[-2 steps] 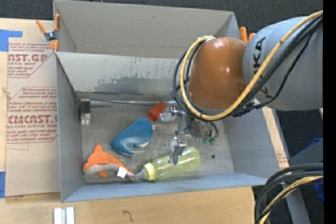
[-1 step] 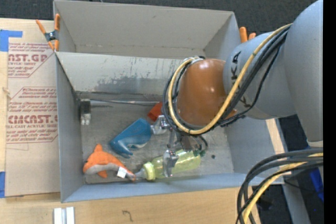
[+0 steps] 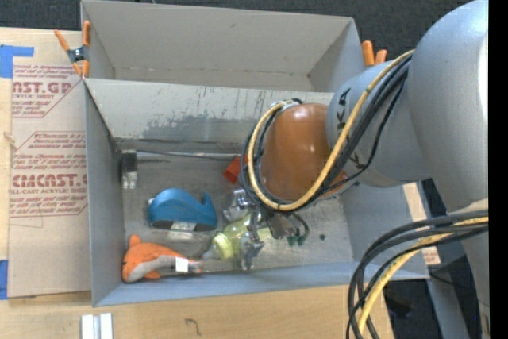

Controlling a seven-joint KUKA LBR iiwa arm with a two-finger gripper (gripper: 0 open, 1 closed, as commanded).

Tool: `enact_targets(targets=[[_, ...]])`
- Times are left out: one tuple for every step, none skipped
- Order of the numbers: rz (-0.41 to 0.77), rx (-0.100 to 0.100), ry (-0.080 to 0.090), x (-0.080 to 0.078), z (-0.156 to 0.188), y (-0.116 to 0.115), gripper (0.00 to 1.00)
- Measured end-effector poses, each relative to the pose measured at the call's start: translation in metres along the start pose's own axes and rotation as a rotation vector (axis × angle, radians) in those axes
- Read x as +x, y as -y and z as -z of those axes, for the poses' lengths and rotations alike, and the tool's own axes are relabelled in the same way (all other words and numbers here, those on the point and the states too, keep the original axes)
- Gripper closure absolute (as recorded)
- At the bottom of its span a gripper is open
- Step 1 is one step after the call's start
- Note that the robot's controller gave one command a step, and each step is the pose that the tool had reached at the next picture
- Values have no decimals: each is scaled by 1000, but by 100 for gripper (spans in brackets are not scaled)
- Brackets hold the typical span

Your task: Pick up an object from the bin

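Note:
My gripper is low in the bin's front middle, under the arm's brown dome. A small yellow-green rounded thing lies right at its left side, touching or nearly touching it; whether it is gripped I cannot tell. A blue tape dispenser lies just left of the gripper. An orange and white soft toy lies along the front wall at the left.
A small orange thing peeks out behind the dome near the bin's middle. A small dark green piece lies right of the gripper. A little grey block sits by the left wall. The arm covers the bin's right part.

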State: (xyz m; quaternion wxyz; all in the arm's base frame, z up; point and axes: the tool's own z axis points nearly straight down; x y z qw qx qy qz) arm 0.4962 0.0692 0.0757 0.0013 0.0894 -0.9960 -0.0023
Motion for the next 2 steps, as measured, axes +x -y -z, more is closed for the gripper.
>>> enact_targets(targets=[[0,0,0,0,0,0,100],[-28,5,5,-3,151,-12,100]])
